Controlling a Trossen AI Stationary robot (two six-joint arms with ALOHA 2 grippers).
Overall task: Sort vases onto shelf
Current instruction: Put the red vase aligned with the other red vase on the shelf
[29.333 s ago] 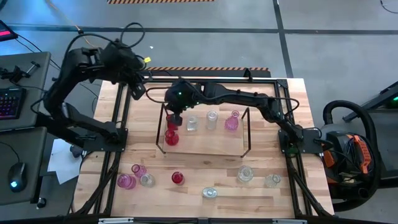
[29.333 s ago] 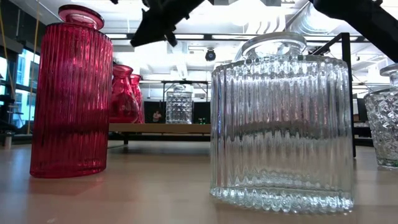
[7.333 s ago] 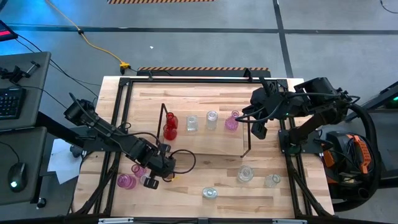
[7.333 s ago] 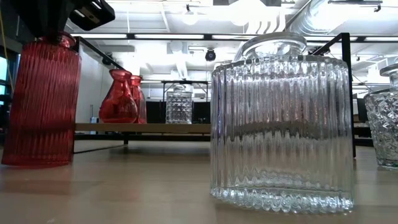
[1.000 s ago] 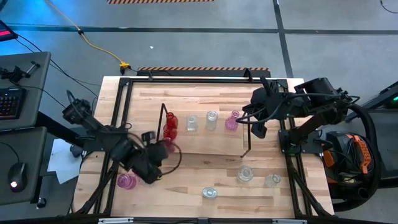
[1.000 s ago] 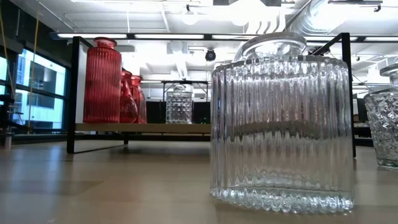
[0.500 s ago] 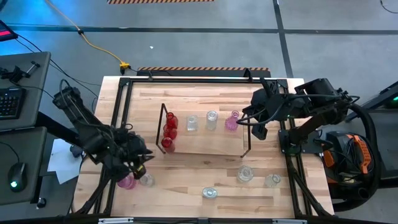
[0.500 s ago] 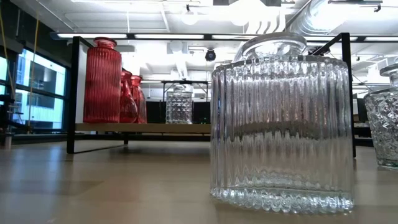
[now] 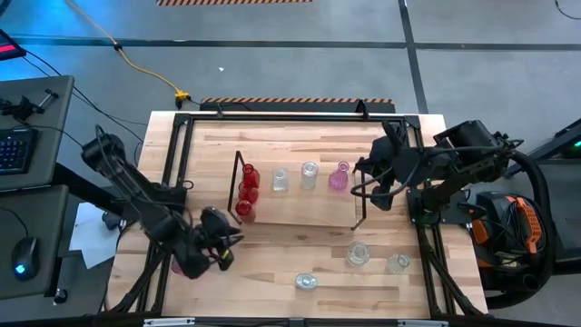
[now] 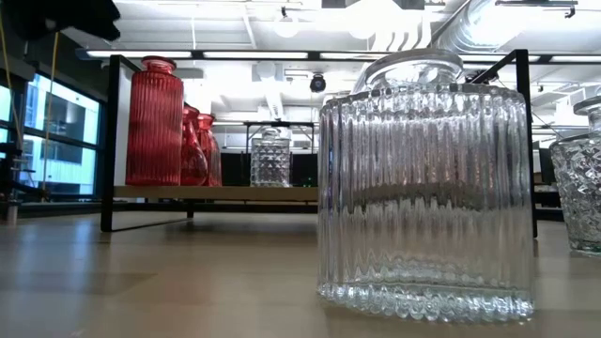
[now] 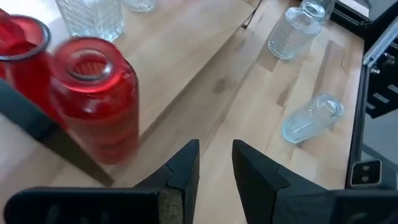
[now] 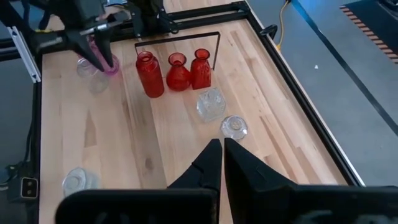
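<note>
A robotics lab: grey concrete floor [image 9: 300, 64] with hazard-striped tape [image 9: 300, 101], a keyboard [image 9: 13, 150] beside the desk [image 9: 300, 136], exposed ceiling ducts [image 10: 470, 28].

We see a bright room, lit from long lamps [image 10: 282, 54] on the ceiling. The worktop [image 9: 300, 136] is evenly lit from above, with only soft, faint shadows. Up close, the big clear vase [image 10: 424, 188] shines with white glints and bends the light behind it. The red vase [image 11: 96, 93] looks smeared and blurry in the left wrist view.
</note>
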